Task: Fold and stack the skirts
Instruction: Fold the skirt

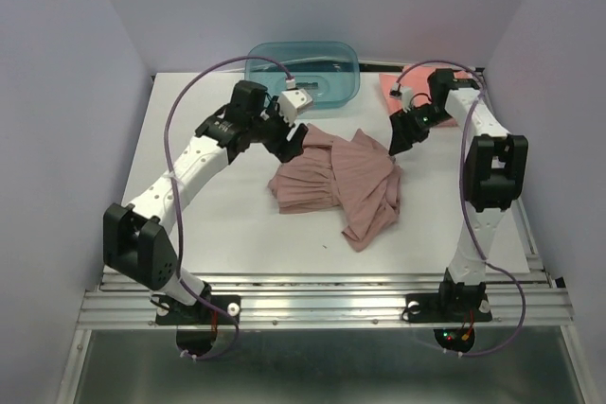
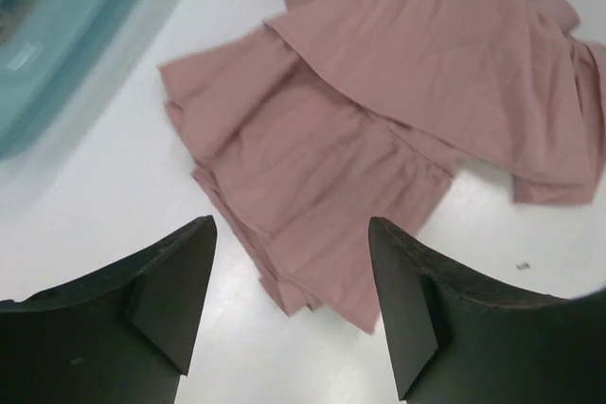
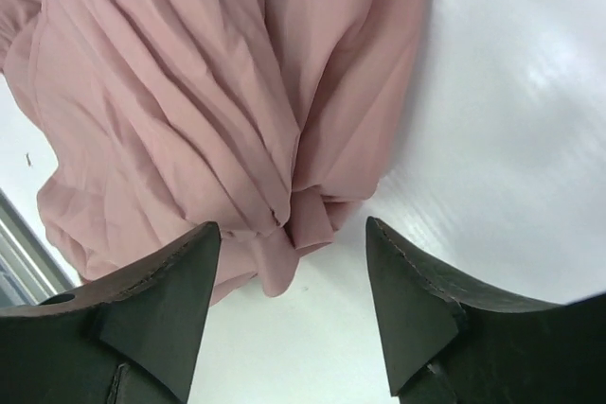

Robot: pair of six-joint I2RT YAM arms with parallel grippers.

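The mauve-pink pleated skirt [image 1: 339, 182] lies crumpled in the middle of the table. It also shows in the left wrist view [image 2: 379, 111] and in the right wrist view [image 3: 208, 92]. The coral-salmon skirt [image 1: 396, 85] lies at the back right, partly hidden behind my right arm. My left gripper [image 1: 292, 139] is open and empty, high above the mauve skirt's back left edge [image 2: 292, 234]. My right gripper [image 1: 396, 144] is open and empty, above the mauve skirt's right corner [image 3: 292, 234].
A translucent teal tub [image 1: 303, 70] stands at the back centre, just behind my left gripper; its edge shows in the left wrist view [image 2: 57, 35]. White walls close in the table on the left, right and back.
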